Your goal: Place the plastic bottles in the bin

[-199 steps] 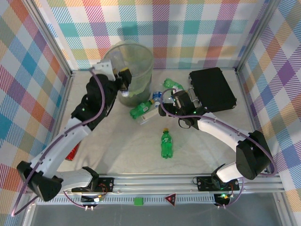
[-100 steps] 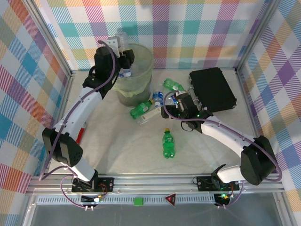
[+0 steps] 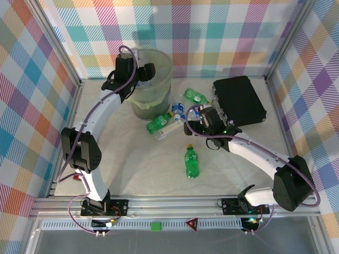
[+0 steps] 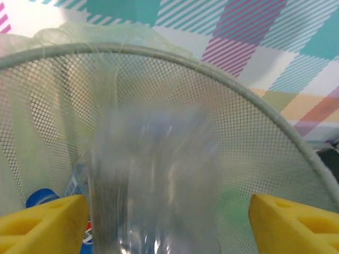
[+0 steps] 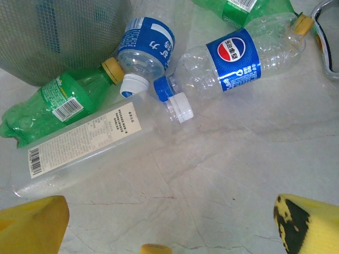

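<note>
2 claws were on 2 different jobs. My left claw hung directly over the mouth of the bin, jaws spread wide, with a clear bottle between its fingertips. That bottle was smeared with blur and stood clear of the right-hand pad, so I judged it let go and dropping. Holding the claw above the rim made sense, since anything released there lands inside the liner. Below that claw, a blue-capped bottle lay in the bin.

My right claw was open and empty, poised above the counter with the loose pile just ahead of it. The pile was a green bottle, a white-labelled bottle, a blue-labelled bottle and a Pepsi bottle, crowded close with caps nearly meeting. I judged it was lining up the next pick.

From overhead I got the layout: both arms at once, a lone green bottle back toward the bases from the right claw, and the black case to that claw's right. Overhead, the left claw's jaw gap was too small to read, and the left wrist camera settled it. The right wrist camera likewise gave me which way each cap pointed.
</note>
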